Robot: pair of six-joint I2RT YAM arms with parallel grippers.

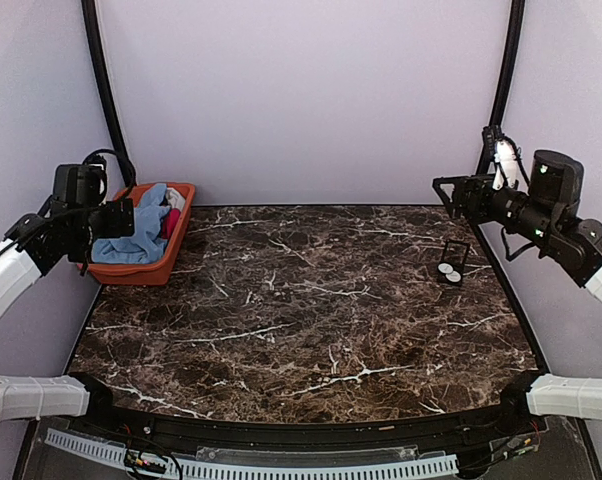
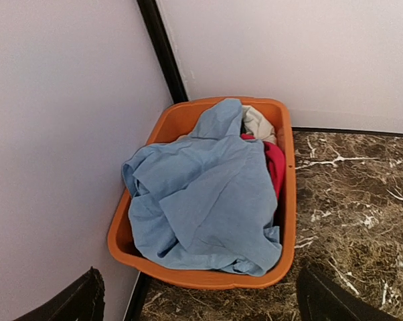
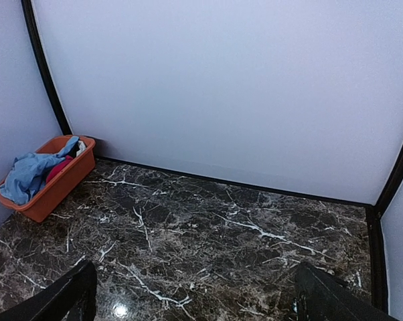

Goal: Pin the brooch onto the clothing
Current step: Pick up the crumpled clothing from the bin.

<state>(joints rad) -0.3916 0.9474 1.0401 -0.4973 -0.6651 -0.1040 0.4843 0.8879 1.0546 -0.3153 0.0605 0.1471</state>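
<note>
**Left side.** My left gripper (image 1: 116,218) stands with its jaws wide apart and nothing between them. In the wrist view its fingers (image 2: 77,301) show only as dark tips at the two lower corners.

Directly ahead of those tips, and below them, lies the light blue shirt (image 2: 201,200). It is bunched on top of the load in the orange basket (image 2: 290,200). A red garment (image 2: 275,164) and a white garment (image 2: 258,124) are partly buried along its far right edge.

The heap follows the basket's long axis, which runs away from my left fingers toward the back left corner of the table (image 1: 301,320). The shirt itself is too crumpled to show its own lie, collar or front.

**Right side.** My right gripper (image 1: 444,188) is likewise spread wide and empty, its fingers (image 3: 71,294) framing bare marble. It hangs high at the right edge, well apart from the basket.

Just below and ahead of it a small dark holder (image 1: 455,255) stands on the table. The pale round pieces at its foot I judge to be the brooch (image 1: 447,270). They are too small to confirm, and the right wrist view does not show them.

**Finding.** The shirt is the left arm's reach, straight forward and down. The brooch falls to the right arm.
</note>
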